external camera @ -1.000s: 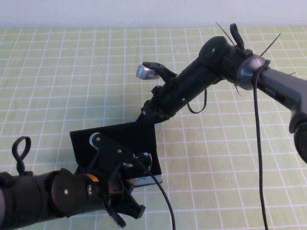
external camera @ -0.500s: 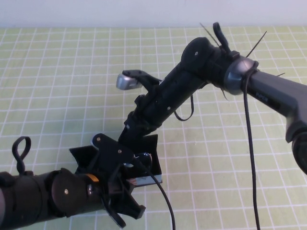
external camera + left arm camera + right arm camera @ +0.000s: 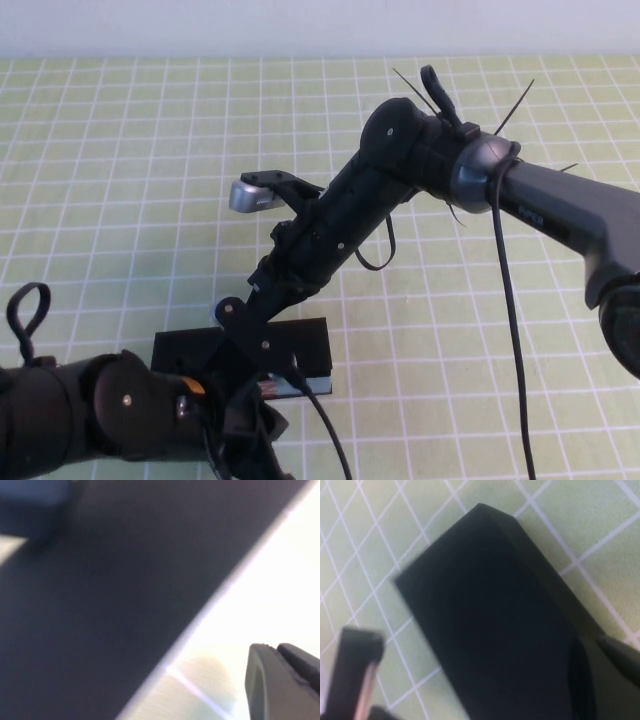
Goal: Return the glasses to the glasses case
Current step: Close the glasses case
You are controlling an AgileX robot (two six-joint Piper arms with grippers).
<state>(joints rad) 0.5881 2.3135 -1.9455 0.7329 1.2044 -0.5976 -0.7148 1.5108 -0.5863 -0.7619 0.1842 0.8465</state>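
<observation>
The black glasses case lies flat on the mat with its lid down, a strip of its light blue side band showing at the front. The glasses are hidden. My right gripper is shut and its tip rests at the middle of the lid's back edge. In the right wrist view the black lid fills the middle of the picture. My left gripper sits low at the near edge, right in front of the case. A dark surface of the case covers the left wrist view.
A green mat with a white grid covers the table. The right arm reaches in from the right above the mat, with loose black cables hanging from it. The left arm fills the near left corner.
My right arm swung down and to the left, and the case lid went from tilted up to lying flat. The left gripper drew back slightly toward the near edge.
</observation>
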